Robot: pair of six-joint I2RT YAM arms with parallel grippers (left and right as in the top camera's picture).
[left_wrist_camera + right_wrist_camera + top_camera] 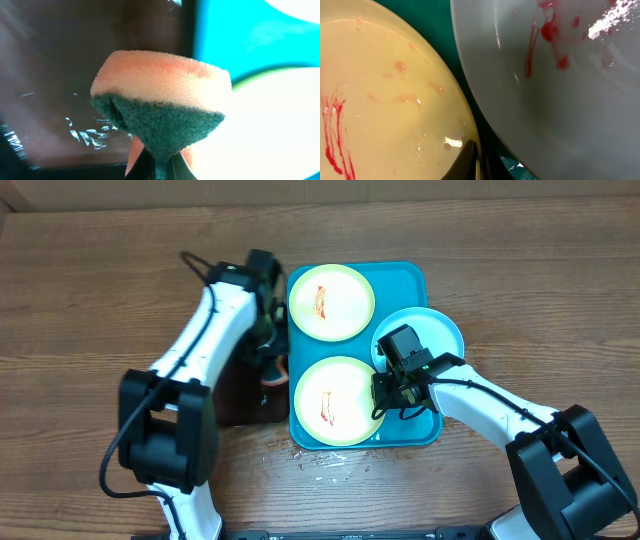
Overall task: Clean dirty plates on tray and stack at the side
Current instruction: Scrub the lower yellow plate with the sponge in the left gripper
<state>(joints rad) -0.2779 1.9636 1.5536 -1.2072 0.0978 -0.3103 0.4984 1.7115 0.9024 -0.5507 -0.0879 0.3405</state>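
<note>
**Three plates, all dirty, nothing stacked yet**

- Wooden table: the tray sits mid-table and a black tray lies just beside its left rim.
- Two yellow-green plates lie flat in the tray, the far plate and the near plate. Each has a red smear left of centre.
- The blue plate overhangs the tray's right rim. In the right wrist view it sits above the near plate's edge, so it looks tipped or lifted, and it has red streaks.
- Right gripper: jaws closed, with the tips astride the near plate's rim. They seem to pinch the rim. My guess is it's there to steady the near plate for wiping.
- Left gripper: clamped on a sponge, folded with the green scourer side toward the camera. It hangs over the black tray, just off the tray's left edge. It's moving, probably to bring the scrubber to the near plate for wiping.
- Progress: early, with no wiping contact visible.
- Risk: the blue plate could slide off the rim if it's nudged.
</note>
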